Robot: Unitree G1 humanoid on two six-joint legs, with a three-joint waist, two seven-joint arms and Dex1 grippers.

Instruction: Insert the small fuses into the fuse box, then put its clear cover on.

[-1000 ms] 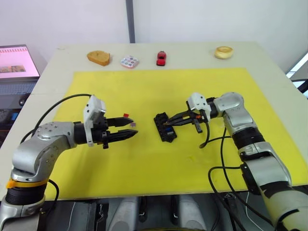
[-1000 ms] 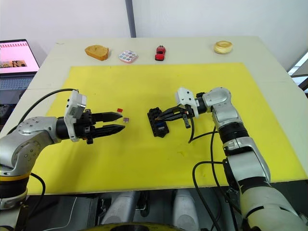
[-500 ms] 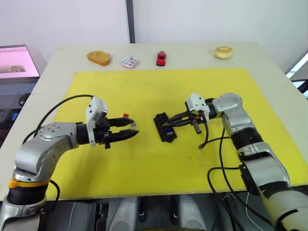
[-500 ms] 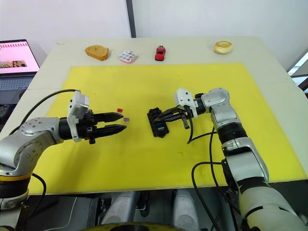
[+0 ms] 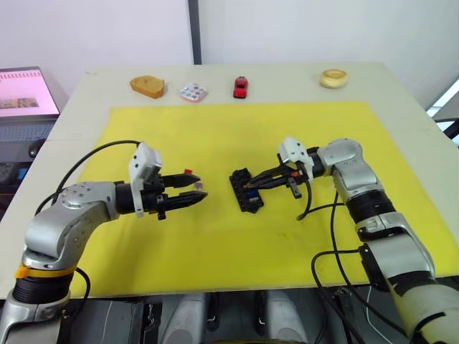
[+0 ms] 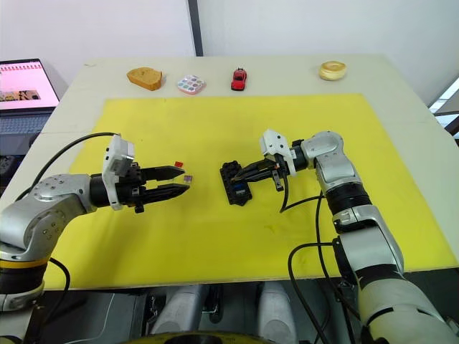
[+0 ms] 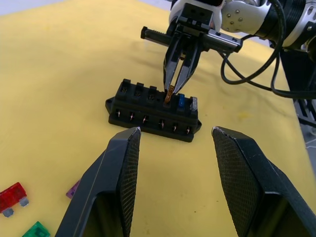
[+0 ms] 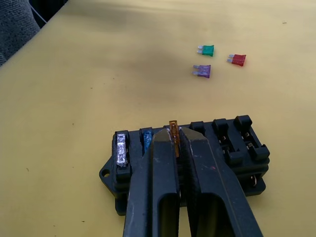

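While partly hidden between right hand (image 8: 174,143) fingers, clamped amber fuse (image 8: 173,129) over fuse box (image 8: 237,148); left hand (image 7: 174,143) apart.

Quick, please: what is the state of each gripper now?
Left gripper: open, holding nothing.
Right gripper: shut on the amber fuse, at the fuse box.

I'm looking at a robot test lab: a pale table (image 5: 401,93) against a plain white wall (image 5: 301,29), a yellow work mat (image 5: 215,136) laid on it, and a laptop (image 5: 25,97) running at my ten o'clock.
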